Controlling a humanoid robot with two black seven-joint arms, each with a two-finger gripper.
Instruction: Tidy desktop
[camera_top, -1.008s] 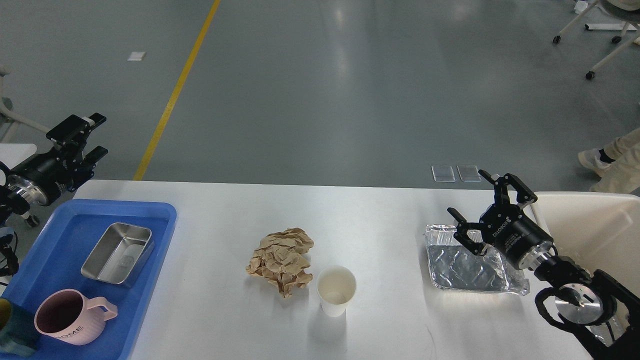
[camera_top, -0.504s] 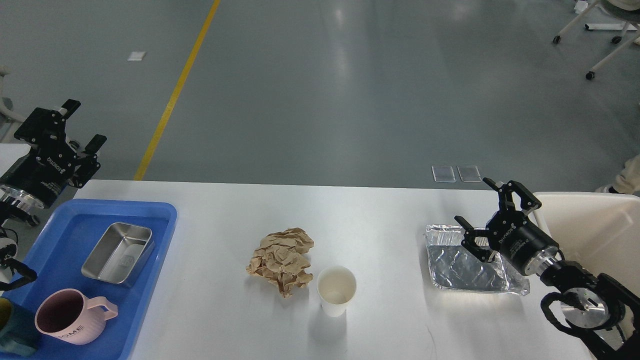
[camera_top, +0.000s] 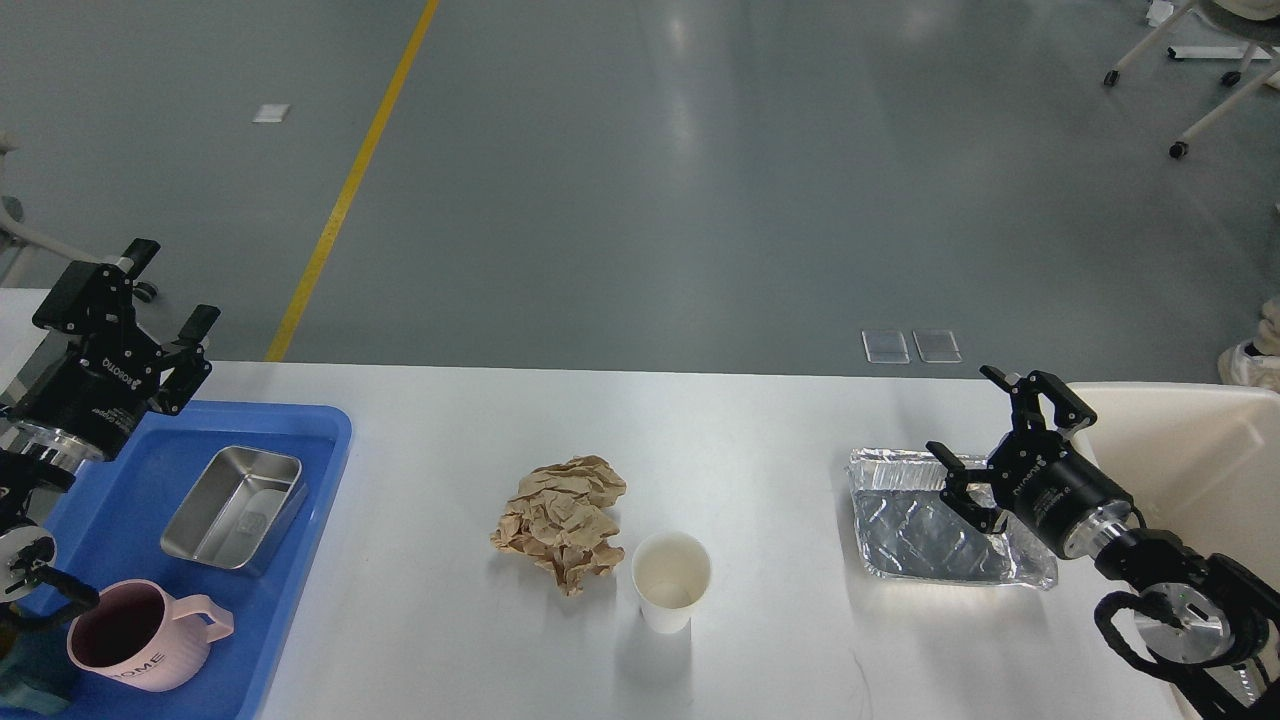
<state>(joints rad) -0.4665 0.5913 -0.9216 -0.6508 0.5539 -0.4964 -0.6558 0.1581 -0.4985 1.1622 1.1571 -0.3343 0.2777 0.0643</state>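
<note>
The desktop (camera_top: 780, 430), smooth glossy white with rounded far corners, fills the lower half of the frame, edge to edge. At lower centre a crumpled brown paper wad (camera_top: 562, 518), matte and creased, lies just beside an upright white paper cup (camera_top: 671, 580). At right sits a wrinkled shiny foil tray (camera_top: 925, 525), rectangular and shallow. My right gripper (camera_top: 978, 425) hangs over the foil tray's right side, fingers spread wide, holding nothing. A beige bin (camera_top: 1190, 440) sits at the right edge. At lower left a blue plastic tray (camera_top: 300, 520) holds a brushed steel rectangular pan (camera_top: 236, 507) and a pink smooth mug (camera_top: 140, 650). My left gripper (camera_top: 170, 290) sits over the tray's far left corner, fingers apart, holding nothing.
</note>
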